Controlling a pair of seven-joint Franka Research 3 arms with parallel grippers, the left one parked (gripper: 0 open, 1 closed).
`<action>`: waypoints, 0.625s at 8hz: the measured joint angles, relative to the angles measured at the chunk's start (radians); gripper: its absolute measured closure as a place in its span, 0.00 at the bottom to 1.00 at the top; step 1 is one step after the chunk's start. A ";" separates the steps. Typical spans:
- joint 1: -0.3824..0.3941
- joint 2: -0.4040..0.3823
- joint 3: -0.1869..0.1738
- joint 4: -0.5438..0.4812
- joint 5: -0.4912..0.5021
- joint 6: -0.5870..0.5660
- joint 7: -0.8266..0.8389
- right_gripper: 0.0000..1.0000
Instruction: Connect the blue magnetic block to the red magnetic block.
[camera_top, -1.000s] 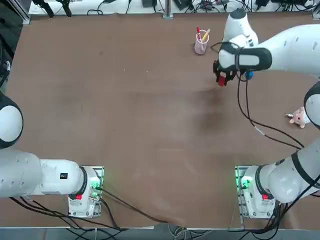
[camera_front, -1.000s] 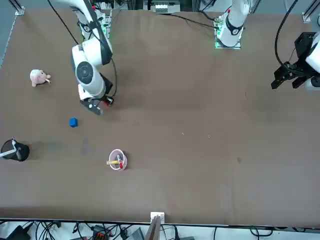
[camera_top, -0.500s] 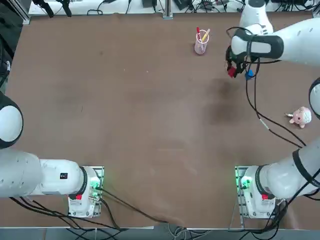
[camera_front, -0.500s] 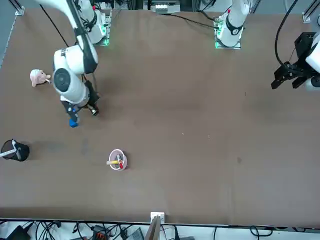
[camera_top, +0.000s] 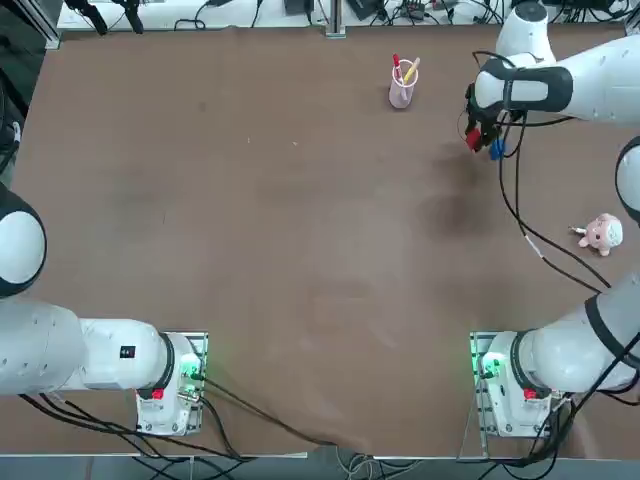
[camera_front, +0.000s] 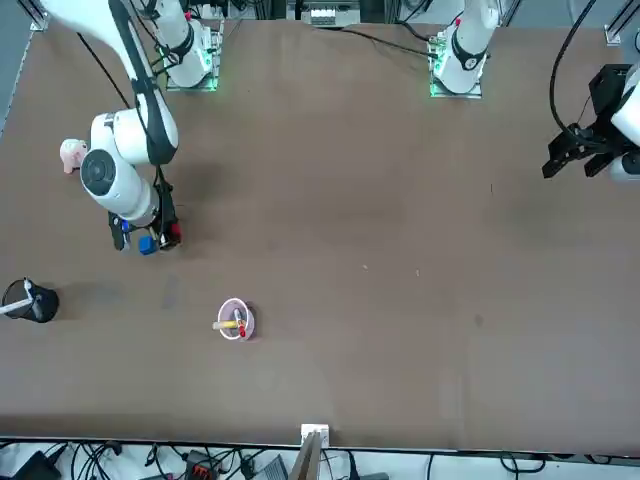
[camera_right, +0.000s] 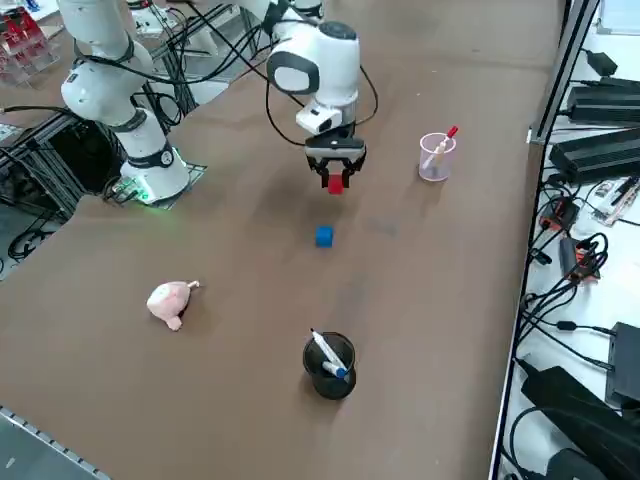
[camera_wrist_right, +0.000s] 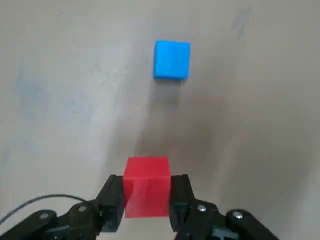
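Observation:
My right gripper (camera_wrist_right: 147, 196) is shut on the red magnetic block (camera_wrist_right: 146, 186), a small red cube held between both fingers above the table. The blue magnetic block (camera_wrist_right: 171, 59) lies flat on the brown table a short way ahead of the held cube, apart from it. From overhead the gripper (camera_top: 474, 138) hangs at the far right of the table with the red block (camera_top: 473, 139) right beside the blue block (camera_top: 496, 149). In the side view the red block (camera_right: 335, 182) hovers above and behind the blue block (camera_right: 324, 236). The front view shows the red block (camera_front: 171, 234) next to the blue block (camera_front: 147, 244).
A clear cup with a red and a yellow pen (camera_top: 402, 84) stands to the left of the gripper. A pink plush toy (camera_top: 599, 234) lies nearer the robot at the right edge. A black cup with a pen (camera_right: 329, 366) stands beyond the blue block. Cables hang from the arm.
My right gripper has carried the red block away from the robot and to the right, from beside the pen cup's near side to right next to the blue block.

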 joint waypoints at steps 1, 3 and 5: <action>-0.017 0.012 0.000 0.000 0.000 0.012 0.023 0.52; -0.048 0.031 0.000 0.000 0.022 0.031 0.040 0.52; -0.081 0.045 0.000 0.000 0.076 0.071 0.042 0.52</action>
